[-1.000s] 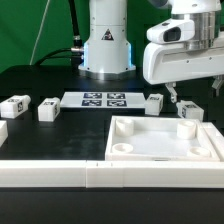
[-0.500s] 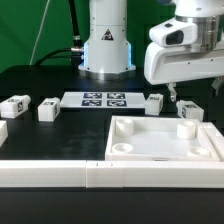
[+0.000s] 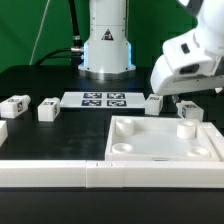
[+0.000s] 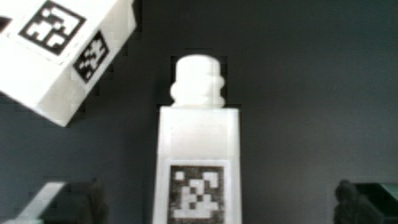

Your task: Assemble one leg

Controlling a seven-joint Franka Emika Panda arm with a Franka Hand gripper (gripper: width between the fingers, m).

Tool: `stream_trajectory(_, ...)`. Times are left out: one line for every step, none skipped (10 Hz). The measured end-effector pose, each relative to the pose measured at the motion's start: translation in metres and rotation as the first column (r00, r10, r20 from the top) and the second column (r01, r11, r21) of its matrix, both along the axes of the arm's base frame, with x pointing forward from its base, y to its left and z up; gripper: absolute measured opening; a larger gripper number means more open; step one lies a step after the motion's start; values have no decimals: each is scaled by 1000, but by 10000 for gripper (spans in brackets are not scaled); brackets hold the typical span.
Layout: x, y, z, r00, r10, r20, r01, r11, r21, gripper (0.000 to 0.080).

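Leg [image 4: 199,140] sits centred in line with the gap of the gripper [image 4: 214,203], jaws wide apart, long axis running at right angles to the line between the jaws, screw tip pointing away.

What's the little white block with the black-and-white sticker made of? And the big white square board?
The small white block-shaped leg looks like hard matte plastic: smooth, even white, with a moulded knob on its end. The large white square tabletop seems the same plastic, with crisp raised edges, though I can't be sure.
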State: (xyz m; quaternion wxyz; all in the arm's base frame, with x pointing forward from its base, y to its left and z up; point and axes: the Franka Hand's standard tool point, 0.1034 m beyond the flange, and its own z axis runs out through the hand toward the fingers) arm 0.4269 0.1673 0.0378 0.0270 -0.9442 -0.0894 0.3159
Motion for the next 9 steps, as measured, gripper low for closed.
stream_trajectory(1, 1, -4, 999, 2, -43, -2, 1000, -2, 649)
stream_trajectory(-7, 0, -4, 990, 14, -137, -16, 1000, -15, 649)
stream_trajectory(-11, 0, -8, 973, 22, -230, -28, 999, -23, 649)
stream_trajectory(-12, 2, -16, 954, 27, -298, -37, 999, -30, 649)
stream_trajectory(-9, 3, -24, 959, 22, -281, -31, 999, -27, 649)
stream_trajectory(-11, 2, -27, 960, 21, -278, -29, 999, -28, 649)
stream_trajectory(-11, 1, -29, 962, 18, -273, -27, 999, -28, 649)
stream_trajectory(-11, 1, -31, 963, 19, -268, -27, 999, -25, 649)
stream_trajectory(-11, 0, -31, 963, 19, -267, -27, 999, -24, 649)
